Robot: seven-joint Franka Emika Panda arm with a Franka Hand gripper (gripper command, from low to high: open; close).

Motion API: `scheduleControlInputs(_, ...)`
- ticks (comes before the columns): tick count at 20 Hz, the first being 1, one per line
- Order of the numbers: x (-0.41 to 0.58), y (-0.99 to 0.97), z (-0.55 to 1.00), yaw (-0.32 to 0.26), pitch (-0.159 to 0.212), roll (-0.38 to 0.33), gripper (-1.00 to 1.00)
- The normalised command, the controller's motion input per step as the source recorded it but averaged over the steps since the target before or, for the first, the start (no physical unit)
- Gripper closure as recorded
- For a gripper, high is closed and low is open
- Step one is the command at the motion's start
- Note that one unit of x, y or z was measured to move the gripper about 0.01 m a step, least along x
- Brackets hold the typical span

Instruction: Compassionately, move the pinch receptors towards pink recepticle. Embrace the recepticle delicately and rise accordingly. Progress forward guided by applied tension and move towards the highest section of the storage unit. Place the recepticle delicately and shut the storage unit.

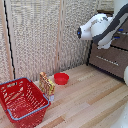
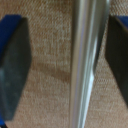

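In the wrist view my gripper [image 2: 67,65] is open, with one dark blue-tipped finger [image 2: 12,70] on each side of a silver bar handle [image 2: 85,65]. The handle lies against a brown woven-looking front. It stands between the fingers, nearer one of them, and neither finger clearly touches it. In the exterior view the bulky white arm [image 1: 96,26] reaches to the upper part of the brown storage unit [image 1: 107,59] on the exterior view's right and covers its highest section. The pink recepticle is out of view.
A large red wire basket [image 1: 22,100] stands on the wooden floor at the exterior view's lower left. Beside it are a brownish packet [image 1: 46,83] and a shallow red bowl [image 1: 61,78]. Beige slatted panels [image 1: 45,35] form the back wall.
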Motion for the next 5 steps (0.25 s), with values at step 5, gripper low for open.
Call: scheduleControlInputs(5, 0.13, 0.65, -0.09, -0.123, 0.0, -0.034, -1.0)
